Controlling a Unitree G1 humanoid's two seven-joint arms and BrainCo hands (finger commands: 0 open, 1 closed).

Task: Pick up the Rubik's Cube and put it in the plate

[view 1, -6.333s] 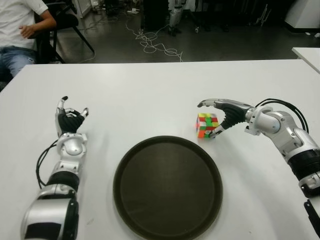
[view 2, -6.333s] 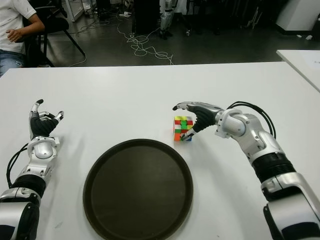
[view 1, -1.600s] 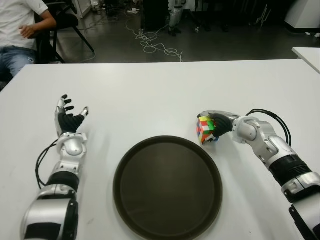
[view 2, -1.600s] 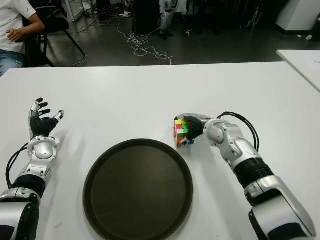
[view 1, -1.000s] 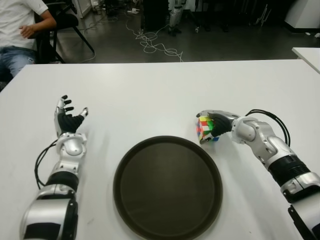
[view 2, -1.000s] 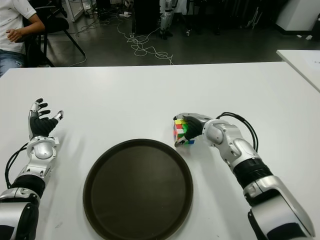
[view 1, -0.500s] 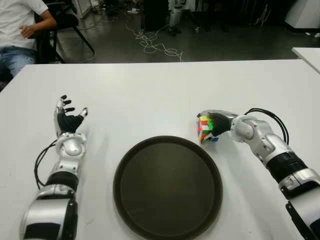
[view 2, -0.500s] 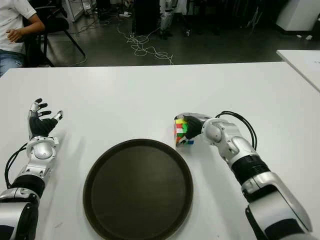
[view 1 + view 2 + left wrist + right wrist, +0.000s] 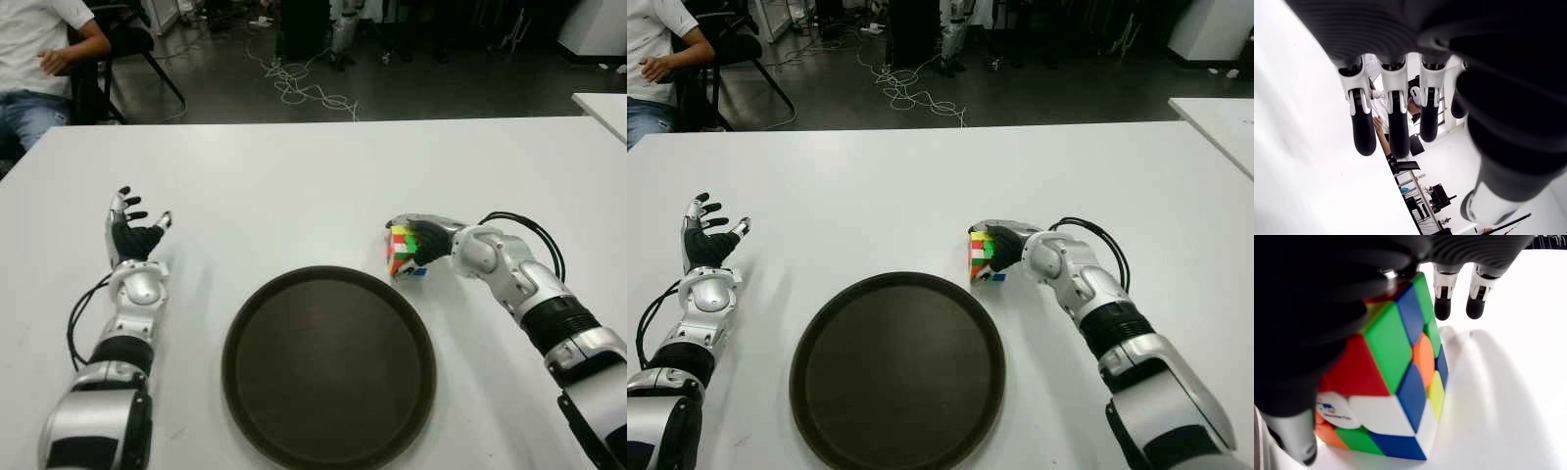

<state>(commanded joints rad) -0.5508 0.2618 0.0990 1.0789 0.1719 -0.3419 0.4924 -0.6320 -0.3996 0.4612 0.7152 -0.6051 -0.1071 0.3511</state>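
**Right hand reaches around the cube at the plate's rim**

The right hand [image 9: 423,241] is open around the Rubik's Cube [image 9: 399,249], just beside the far right rim of the plate [image 9: 328,367] on the table [image 9: 294,186]. The cube sits flat on the table, with no lift under way yet; it is not yet over the plate.

The right eye view shows the same: the open hand around the cube from its right side, leaving the plate side free for the short carry inward.

In the left wrist view, the left hand [image 9: 1400,112] has its fingers straight and spread, holding nothing. It shows well left of the plate, idle.

The right wrist view shows fingers [image 9: 1442,293] reaching past the cube's top edge, palm against one face.
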